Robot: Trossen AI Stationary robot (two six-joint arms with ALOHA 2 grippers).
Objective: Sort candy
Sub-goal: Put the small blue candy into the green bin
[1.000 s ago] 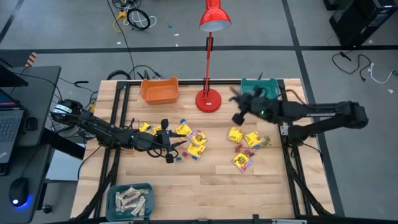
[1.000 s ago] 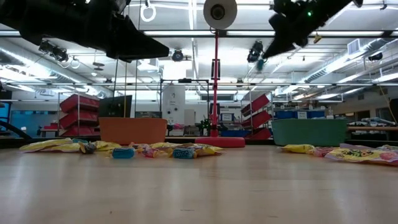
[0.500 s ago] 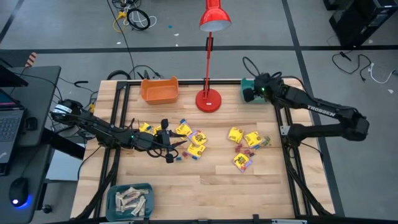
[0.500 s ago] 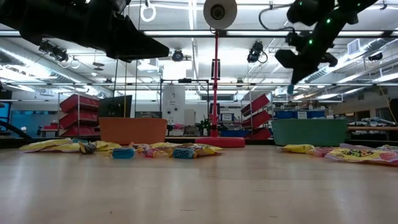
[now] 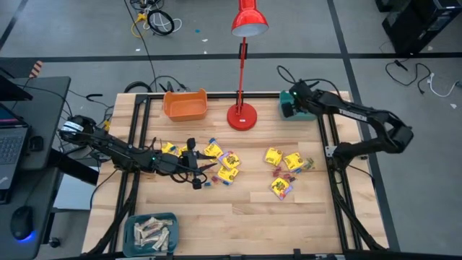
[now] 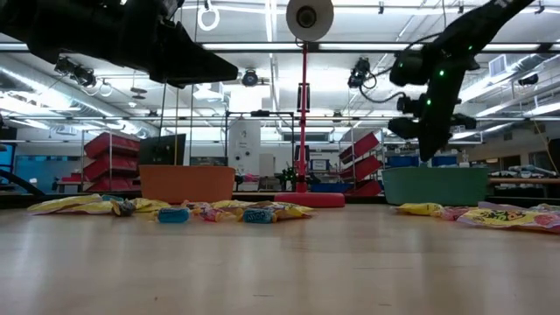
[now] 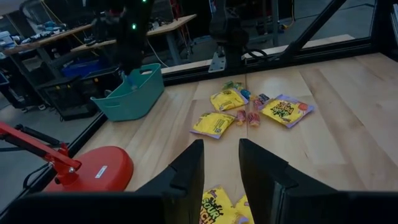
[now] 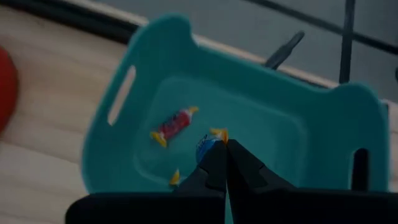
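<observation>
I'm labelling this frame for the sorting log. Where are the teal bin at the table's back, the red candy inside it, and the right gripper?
teal bin (image 8: 155, 59): right wrist view, its near wall.
red candy (image 8: 173, 124): right wrist view, the wrapper's middle.
right gripper (image 8: 225, 149): right wrist view, between its fingertips, shut on a blue candy (image 8: 205, 147).

The right arm reaches to the far right corner, its right gripper (image 8: 222, 163) pointing down with fingers pressed together; the left arm is held up, left gripper (image 7: 220, 163) parted and empty
</observation>
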